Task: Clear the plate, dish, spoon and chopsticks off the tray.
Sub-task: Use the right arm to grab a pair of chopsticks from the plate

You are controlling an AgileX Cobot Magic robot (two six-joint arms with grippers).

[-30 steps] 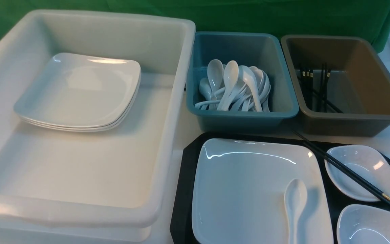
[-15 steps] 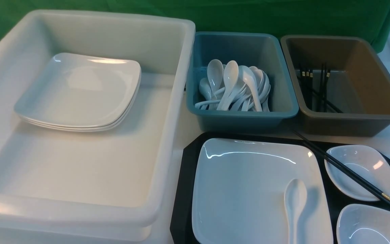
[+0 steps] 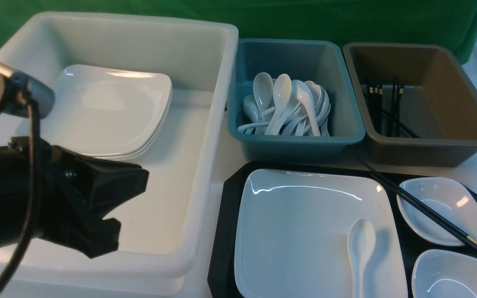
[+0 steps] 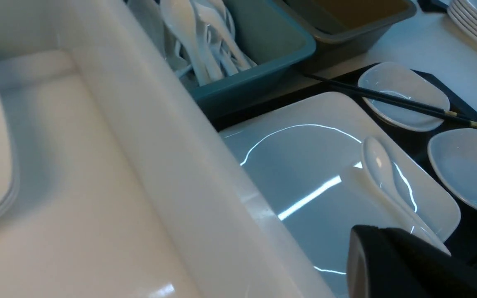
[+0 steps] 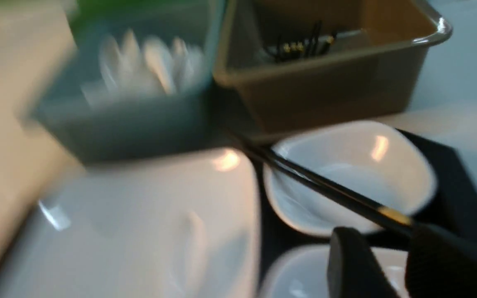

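The left gripper (image 3: 137,182) closed, empty; right gripper (image 5: 383,244) parted beside thin black gold-banded chopsticks (image 5: 325,186) at the black plastic tray's (image 3: 222,248) three o'clock.

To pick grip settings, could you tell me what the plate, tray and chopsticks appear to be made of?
The plate: glossy white, sharp light streaks; ceramic or melamine, can't tell.
The tray: matte black, likely plastic; dull, no glare.
The chopsticks: thin black sticks with gold bands; lacquered wood or plastic, unclear.

Glossy white plate (image 3: 296,231), matt black tray (image 3: 225,240)
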